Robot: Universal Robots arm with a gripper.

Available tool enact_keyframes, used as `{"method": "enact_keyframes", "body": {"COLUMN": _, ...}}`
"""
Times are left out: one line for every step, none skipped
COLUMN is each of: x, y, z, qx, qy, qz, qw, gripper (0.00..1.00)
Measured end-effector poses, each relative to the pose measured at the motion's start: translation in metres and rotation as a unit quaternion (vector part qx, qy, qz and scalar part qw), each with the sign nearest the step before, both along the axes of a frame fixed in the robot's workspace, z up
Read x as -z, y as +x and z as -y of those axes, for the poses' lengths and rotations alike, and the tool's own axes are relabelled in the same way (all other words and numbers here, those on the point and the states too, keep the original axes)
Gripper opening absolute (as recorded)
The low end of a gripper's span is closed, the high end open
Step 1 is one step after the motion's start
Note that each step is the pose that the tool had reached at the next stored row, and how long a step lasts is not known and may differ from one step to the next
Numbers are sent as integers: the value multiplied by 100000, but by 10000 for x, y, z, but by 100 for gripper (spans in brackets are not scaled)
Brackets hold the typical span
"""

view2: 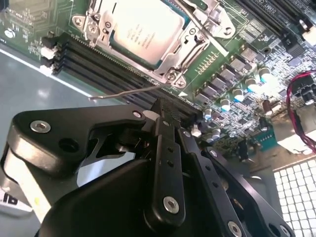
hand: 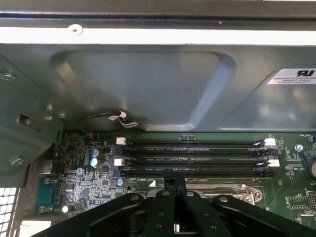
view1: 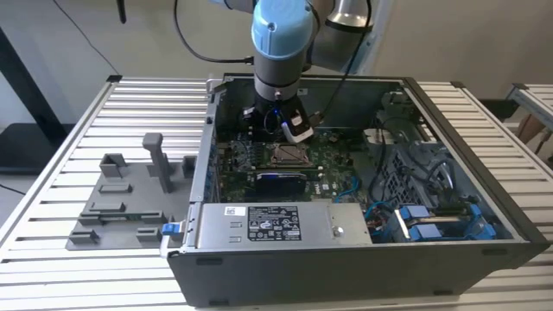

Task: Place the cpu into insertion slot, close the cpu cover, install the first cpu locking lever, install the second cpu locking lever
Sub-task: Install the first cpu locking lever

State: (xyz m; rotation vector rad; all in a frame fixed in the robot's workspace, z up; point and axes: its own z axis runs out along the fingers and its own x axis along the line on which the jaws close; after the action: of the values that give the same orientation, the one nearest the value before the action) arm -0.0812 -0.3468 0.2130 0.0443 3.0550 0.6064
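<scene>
The cpu [view2: 143, 28] lies flat in the socket on the green motherboard, its silver top showing; in the exterior view the cpu [view1: 289, 154] is at the middle of the open case. The cpu cover [view2: 97, 30], a silver frame, lies down around it. One thin wire locking lever [view2: 123, 93] stands free over the memory slots, its end well to the left of my fingertips in the second wrist view. Another wire lever [view2: 196, 43] runs along the cover's other side. My gripper [view2: 161, 104] is shut, hovering beside the socket just past the memory slots; in the first wrist view the gripper [hand: 174, 183] points at the socket's edge.
Black memory slots [hand: 197, 158] run beside the socket. The case's grey wall [hand: 148, 84] rises close behind them. A grey power-supply box [view1: 268, 223] fills the case front, blue-cabled drive bays [view1: 432, 220] sit at the exterior view's right, and a grey fixture plate [view1: 121, 201] lies outside.
</scene>
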Motion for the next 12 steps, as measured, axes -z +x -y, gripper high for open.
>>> {"method": "enact_keyframes", "body": {"x": 7, "y": 0, "z": 0, "qx": 220, "qy": 2, "qz": 1, "qw": 100000, "gripper": 11}}
{"method": "enact_keyframes", "body": {"x": 13, "y": 0, "z": 0, "qx": 435, "qy": -2, "qz": -1, "qw": 99999, "gripper": 11}}
{"method": "enact_keyframes", "body": {"x": 19, "y": 0, "z": 0, "qx": 626, "qy": -1, "qz": -2, "qw": 99998, "gripper": 11}}
{"method": "enact_keyframes", "body": {"x": 25, "y": 0, "z": 0, "qx": 803, "qy": -2, "qz": -1, "qw": 99997, "gripper": 11}}
{"method": "enact_keyframes", "body": {"x": 31, "y": 1, "z": 0, "qx": 1000, "qy": -3, "qz": -1, "qw": 99995, "gripper": 11}}
{"method": "enact_keyframes", "body": {"x": 37, "y": 2, "z": 0, "qx": 1166, "qy": 0, "qz": 0, "qw": 99993, "gripper": 11}}
{"method": "enact_keyframes", "body": {"x": 44, "y": 3, "z": 0, "qx": 1295, "qy": -2, "qz": 0, "qw": 99992, "gripper": 11}}
{"method": "enact_keyframes", "body": {"x": 50, "y": 4, "z": 0, "qx": 1377, "qy": 0, "qz": -2, "qw": 99991, "gripper": 11}}
{"method": "enact_keyframes", "body": {"x": 57, "y": 4, "z": -1, "qx": 1434, "qy": -1, "qz": -3, "qw": 99990, "gripper": 11}}
{"method": "enact_keyframes", "body": {"x": 63, "y": 3, "z": -4, "qx": 1483, "qy": -4, "qz": -1, "qw": 99989, "gripper": 11}}
{"method": "enact_keyframes", "body": {"x": 67, "y": 3, "z": -7, "qx": 1524, "qy": -11, "qz": -7, "qw": 99988, "gripper": 11}}
{"method": "enact_keyframes", "body": {"x": 71, "y": 4, "z": -9, "qx": 1543, "qy": -8, "qz": -3, "qw": 99988, "gripper": 11}}
